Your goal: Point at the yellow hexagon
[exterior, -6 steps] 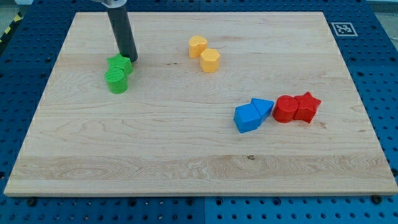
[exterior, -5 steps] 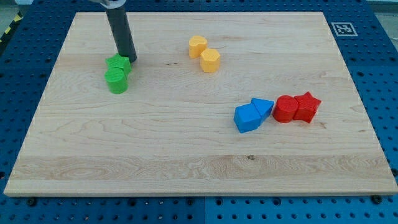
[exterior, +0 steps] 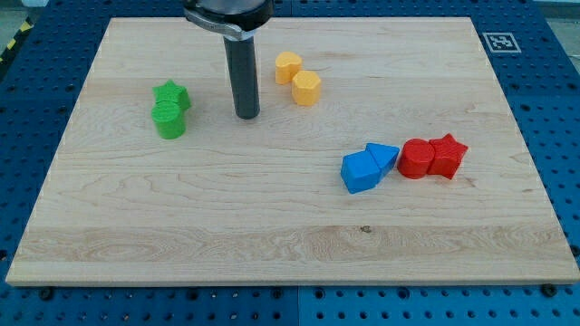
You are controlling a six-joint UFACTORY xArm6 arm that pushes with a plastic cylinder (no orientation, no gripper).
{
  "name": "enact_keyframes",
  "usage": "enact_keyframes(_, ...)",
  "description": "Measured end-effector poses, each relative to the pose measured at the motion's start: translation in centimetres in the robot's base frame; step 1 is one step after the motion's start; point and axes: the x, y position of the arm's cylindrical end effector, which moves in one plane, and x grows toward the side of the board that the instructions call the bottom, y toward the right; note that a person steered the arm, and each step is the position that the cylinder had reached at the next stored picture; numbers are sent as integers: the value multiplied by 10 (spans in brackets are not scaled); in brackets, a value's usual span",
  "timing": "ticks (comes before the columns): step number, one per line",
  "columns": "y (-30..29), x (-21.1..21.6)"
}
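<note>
My tip (exterior: pixel 246 116) rested on bare wood, touching no block; I carry no claw, only a straight dark rod, so there was nothing to open or close. At about two o'clock from my tip, near but apart, sat the yellow hexagon (exterior: pixel 306 88), with a second yellow block (exterior: pixel 288 67) just beside it at its eleven o'clock, its shape unclear. At nine o'clock from my tip stood the green star (exterior: pixel 172 93), touching the green cylinder (exterior: pixel 169 119) below it. Well away at four o'clock lay the blue cube (exterior: pixel 360 171) against the blue triangle (exterior: pixel 383 157), and further out at the same bearing the red cylinder (exterior: pixel 417 158) pressed against the red star (exterior: pixel 447 154).

The board (exterior: pixel 227 217) was pale wood with fine lengthwise grain and a small dark knot toward the bottom. It lay on a blue perforated table (exterior: pixel 544 100). A black-and-white square marker (exterior: pixel 499 41) sat at the board's top right corner. The blocks looked matte, like plastic.
</note>
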Motion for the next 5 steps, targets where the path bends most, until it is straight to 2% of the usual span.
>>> enact_keyframes(2, 6, 2)
enact_keyframes(5, 115, 15)
